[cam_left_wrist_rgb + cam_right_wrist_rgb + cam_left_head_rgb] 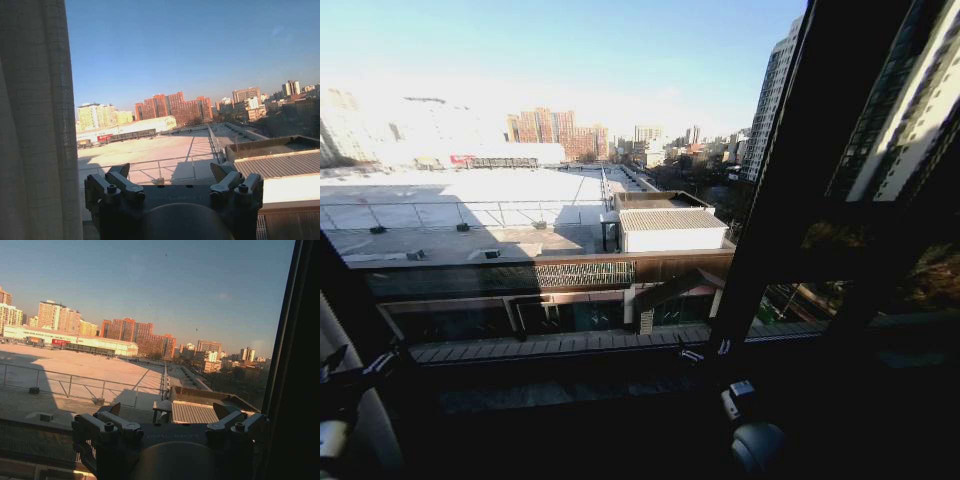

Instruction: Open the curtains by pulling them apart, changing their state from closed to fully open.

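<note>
Beside the left gripper (172, 181), whose fingers stand apart and empty like those of the right gripper (170, 419), hangs the sheer white curtain (35, 125), gathered, which looks light, soft and floppy, best pinched at a pleat along its near edge.

A curtain panel (35, 120) hangs beside the left pincer (172, 175), with the window frame (800, 180) at right.

My head camera looked forward and down through the glass, both grippers low before it. Each wrist camera sat close behind its own spread fingers, facing outward. All three shared the red-brick towers (558, 133) beyond the rooftop (90, 371).
</note>
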{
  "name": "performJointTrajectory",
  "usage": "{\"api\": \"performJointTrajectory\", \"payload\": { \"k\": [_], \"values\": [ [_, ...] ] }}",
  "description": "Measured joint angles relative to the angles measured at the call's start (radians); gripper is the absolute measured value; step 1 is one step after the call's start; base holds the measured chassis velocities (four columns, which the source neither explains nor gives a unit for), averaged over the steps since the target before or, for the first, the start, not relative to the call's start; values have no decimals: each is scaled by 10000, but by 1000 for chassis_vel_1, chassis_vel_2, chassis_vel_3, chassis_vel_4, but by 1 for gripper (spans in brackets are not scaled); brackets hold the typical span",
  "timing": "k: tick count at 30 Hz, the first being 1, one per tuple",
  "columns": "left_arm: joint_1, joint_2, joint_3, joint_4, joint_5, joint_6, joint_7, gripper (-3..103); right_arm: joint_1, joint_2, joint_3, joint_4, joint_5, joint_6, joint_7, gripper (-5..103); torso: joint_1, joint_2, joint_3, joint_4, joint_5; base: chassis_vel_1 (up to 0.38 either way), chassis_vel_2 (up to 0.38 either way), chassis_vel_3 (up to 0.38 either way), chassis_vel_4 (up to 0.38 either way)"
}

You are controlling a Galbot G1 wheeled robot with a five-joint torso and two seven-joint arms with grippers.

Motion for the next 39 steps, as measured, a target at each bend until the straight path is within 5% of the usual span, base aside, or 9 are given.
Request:
{"api": "performJointTrajectory", "payload": {
  "k": [8,24,39],
  "values": [
    [-94,116,193,-24,-262,-109,604,100,40,300,299,153,181,-531,9,100,0,0,0,-1,-3,0,0,0,0],
    [-84,209,411,212,-421,-79,609,100,103,570,436,310,131,-909,-10,100,1,0,0,1,-5,-34,-60,30,53],
    [-89,-12,527,0,-371,-41,731,100,267,548,453,179,114,-920,-34,100,-1,0,0,-1,-1,-238,-292,239,304]
  ]
}}
